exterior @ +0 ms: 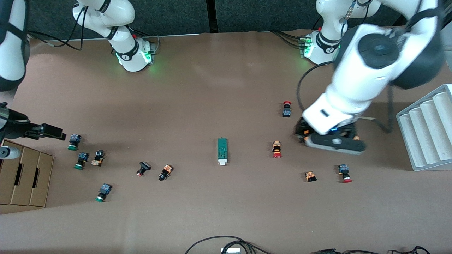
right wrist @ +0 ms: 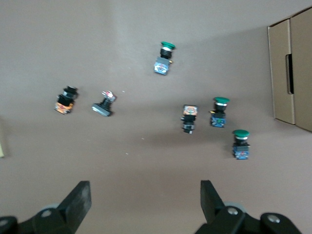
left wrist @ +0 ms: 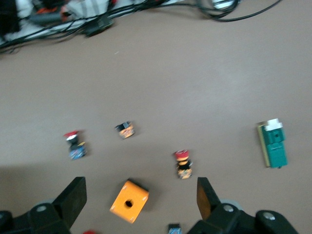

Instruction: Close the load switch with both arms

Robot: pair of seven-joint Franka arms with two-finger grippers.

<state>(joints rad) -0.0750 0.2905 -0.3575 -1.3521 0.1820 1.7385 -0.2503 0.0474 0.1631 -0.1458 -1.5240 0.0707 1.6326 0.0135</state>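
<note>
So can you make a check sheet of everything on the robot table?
Surface: brown table, flat.
Job's things: load switch lies mid-table, untouched, white tab toward the front camera.
Clutter: red-capped buttons toward the left arm's end; green-capped buttons toward the right arm's end; orange cube box under the left tool.
Grippers: left tool open, over the cube; right tool open, over bare table by the green buttons.
Cables: black cables at the table's front edge.
Surroundings: cardboard box, white ribbed tray.
</note>
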